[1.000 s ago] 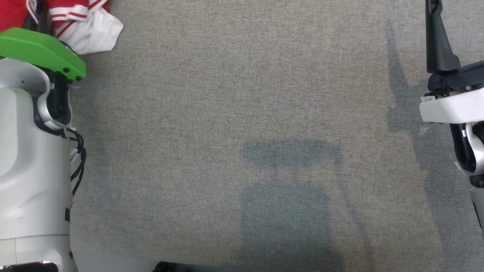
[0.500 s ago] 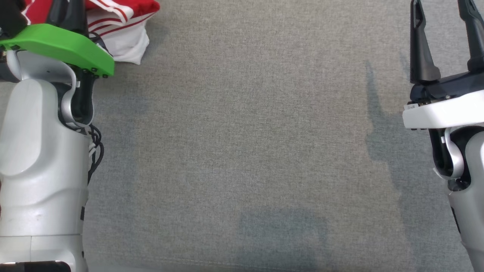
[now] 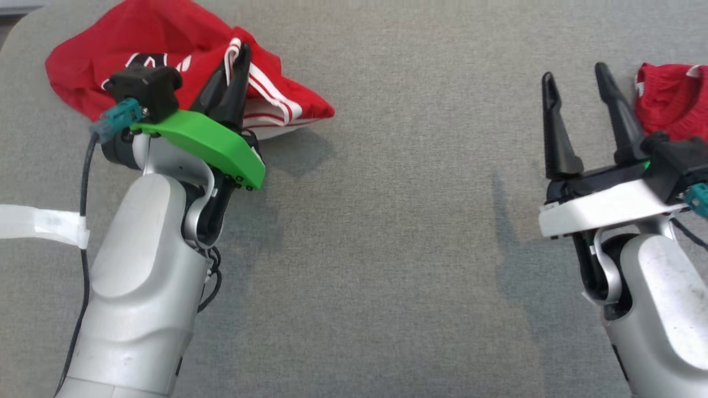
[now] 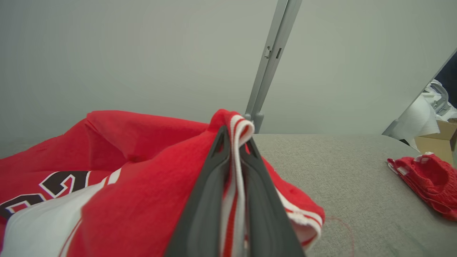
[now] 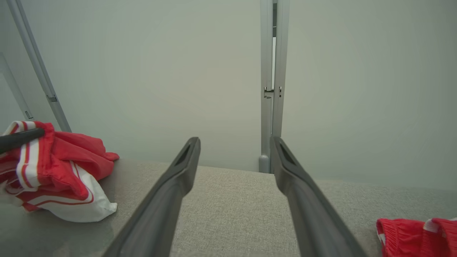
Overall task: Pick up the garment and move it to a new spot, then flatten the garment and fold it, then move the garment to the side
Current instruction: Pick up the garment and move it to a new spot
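The garment (image 3: 155, 33) is a red jersey with white stripes and black lettering, crumpled at the far left of the grey fabric table (image 3: 387, 221). My left gripper (image 3: 238, 52) is shut on its striped edge. The left wrist view shows that white-and-red hem (image 4: 237, 185) pinched between the two fingers, with the gripper (image 4: 236, 137) lifting the fold a little off the table. My right gripper (image 3: 574, 74) hovers open and holds nothing at the right. The right wrist view has that gripper (image 5: 235, 142) over bare table, with the garment (image 5: 60, 171) far to its left.
A second red knitted piece (image 3: 666, 97) lies at the far right, just beside my right fingers (image 3: 614, 105). The table's rounded corner (image 3: 22, 27) is near the garment. A pale wall with a metal post (image 5: 273, 89) stands behind the table.
The head camera has tilted, so the whole picture has slid down and inward. Both grippers' fingers and more of the garment now show. The left stays shut on the garment; the right stays open.
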`<state>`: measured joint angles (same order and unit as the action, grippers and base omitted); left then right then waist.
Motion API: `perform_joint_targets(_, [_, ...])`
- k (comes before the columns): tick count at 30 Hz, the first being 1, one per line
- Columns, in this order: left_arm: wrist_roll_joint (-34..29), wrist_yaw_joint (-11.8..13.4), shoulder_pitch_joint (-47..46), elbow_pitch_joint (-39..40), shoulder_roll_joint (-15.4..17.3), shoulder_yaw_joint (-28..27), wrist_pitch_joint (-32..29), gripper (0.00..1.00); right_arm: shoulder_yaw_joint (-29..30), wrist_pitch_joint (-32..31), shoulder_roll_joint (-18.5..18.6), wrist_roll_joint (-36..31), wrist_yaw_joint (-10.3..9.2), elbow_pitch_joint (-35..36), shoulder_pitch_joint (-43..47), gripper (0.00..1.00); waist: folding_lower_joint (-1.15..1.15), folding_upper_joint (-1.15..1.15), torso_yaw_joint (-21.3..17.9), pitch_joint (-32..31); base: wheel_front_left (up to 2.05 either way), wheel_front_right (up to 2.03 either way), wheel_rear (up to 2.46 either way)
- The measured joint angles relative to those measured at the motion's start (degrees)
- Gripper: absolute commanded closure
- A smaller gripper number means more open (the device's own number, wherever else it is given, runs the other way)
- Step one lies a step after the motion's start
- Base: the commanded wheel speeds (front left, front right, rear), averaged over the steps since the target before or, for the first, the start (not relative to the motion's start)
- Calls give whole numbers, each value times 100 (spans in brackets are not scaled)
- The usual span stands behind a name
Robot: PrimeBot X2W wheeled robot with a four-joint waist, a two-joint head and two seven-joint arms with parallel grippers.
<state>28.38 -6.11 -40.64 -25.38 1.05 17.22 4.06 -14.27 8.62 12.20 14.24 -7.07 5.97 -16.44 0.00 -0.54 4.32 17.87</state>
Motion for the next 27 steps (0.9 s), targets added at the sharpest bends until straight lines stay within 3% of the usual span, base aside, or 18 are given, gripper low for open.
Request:
perform_joint_targets(8, [446, -42, 397, 187, 11, 547, -255, 100, -221, 33, -144, 46, 1, -209, 445, 0, 0, 0, -544, -466, 0, 0, 0])
perform_joint_targets(15, [1317, -37, 496, 626, 43, 1504, -416, 100, -347, -9, -259, 56, 1, -183, 609, 0, 0, 0, -1213, -731, 0, 0, 0])
perform_joint_targets(23, [1423, 449, 578, 619, 70, 2046, -510, 100, -544, -8, -357, 153, 69, -137, 647, 0, 0, 0, -1882, -762, 0, 0, 0])
perform_joint_targets(24, [1423, 449, 578, 619, 70, 2046, -510, 65, -544, -8, -357, 153, 69, -137, 647, 0, 0, 0, -1882, -762, 0, 0, 0])
perform_joint_targets(25, [1422, 502, 578, 609, 78, 2069, -506, 50, -579, -8, -372, 163, 103, -141, 643, 0, 0, 0, -1962, -749, 0, 0, 0])
perform_joint_targets(26, [1422, 559, 578, 606, 87, 2109, -502, 0, -614, -8, -385, 168, 130, -145, 639, 0, 0, 0, -2044, -733, 0, 0, 0])
perform_joint_targets(27, [1422, 581, 578, 616, 98, 2180, -502, 0, -621, -8, -400, 183, 145, -149, 639, 0, 0, 0, -2121, -715, 0, 0, 0])
